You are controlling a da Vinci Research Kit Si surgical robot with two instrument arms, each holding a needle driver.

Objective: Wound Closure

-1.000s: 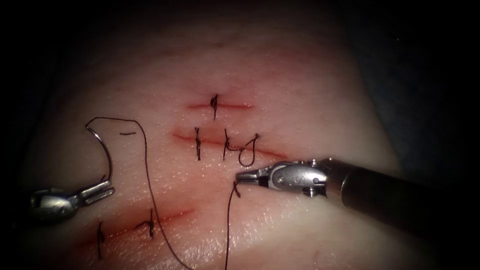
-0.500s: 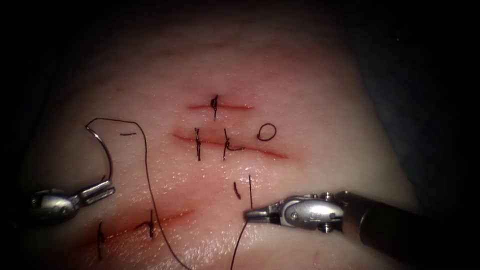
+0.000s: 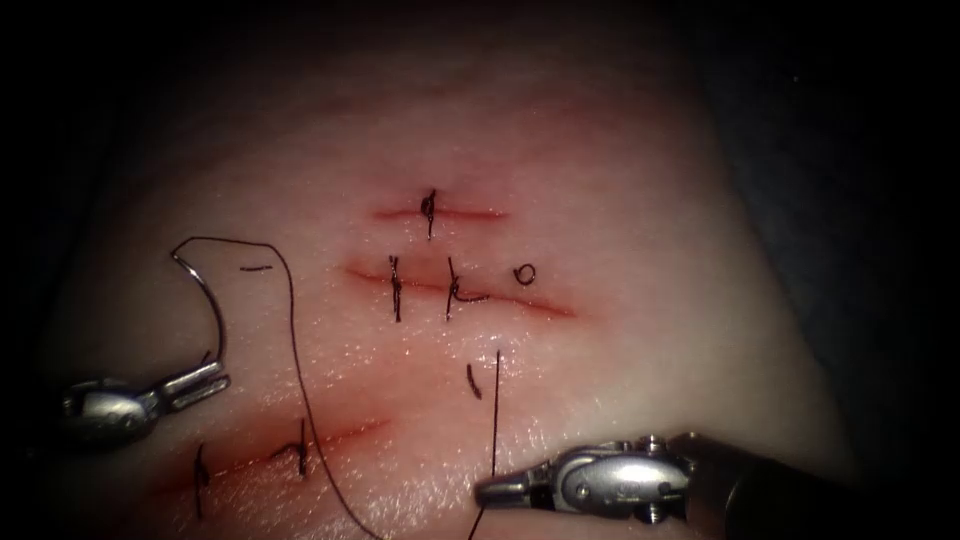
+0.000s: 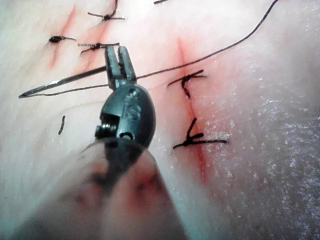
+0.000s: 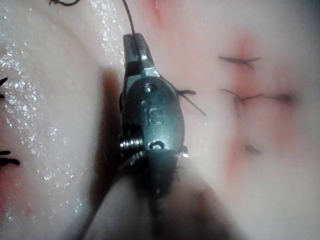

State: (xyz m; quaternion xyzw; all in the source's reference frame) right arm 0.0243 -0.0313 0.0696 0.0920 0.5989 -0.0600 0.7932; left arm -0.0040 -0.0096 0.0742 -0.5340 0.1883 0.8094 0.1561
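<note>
1. The tissue (image 3: 620, 230) is seen from above; several short reddened cuts are marked on it, some already crossed by dark stitches (image 3: 396, 288).
2. The left tool (image 3: 195, 385) is placed at the left of the endoscope view. Its jaws are clenched on the needle (image 3: 212, 300) near the lower end of the curve.
3. The needle is held clear of the tissue, arching upward from the jaws; it is not seen entering the surface. In the left wrist view the needle (image 4: 62, 82) is gripped crosswise at the jaw tips of the left tool (image 4: 120, 62).
4. The thread (image 3: 295, 350) is traced from the needle's upper end, over a hump and down across the lower left cut (image 3: 300, 440).
5. The right tool (image 3: 495, 490) is placed below the middle cut (image 3: 540, 305). Its jaws are closed on a taut strand of thread (image 3: 496, 410) that rises straight toward that cut.
6. A small loop (image 3: 524, 274) of thread is seen just above the right part of the middle cut, and a short cut end (image 3: 472, 380) lies beside the taut strand.
7. In the right wrist view the right tool (image 5: 135, 47) is shown with thread (image 5: 128, 17) leading from its closed tips.
</note>
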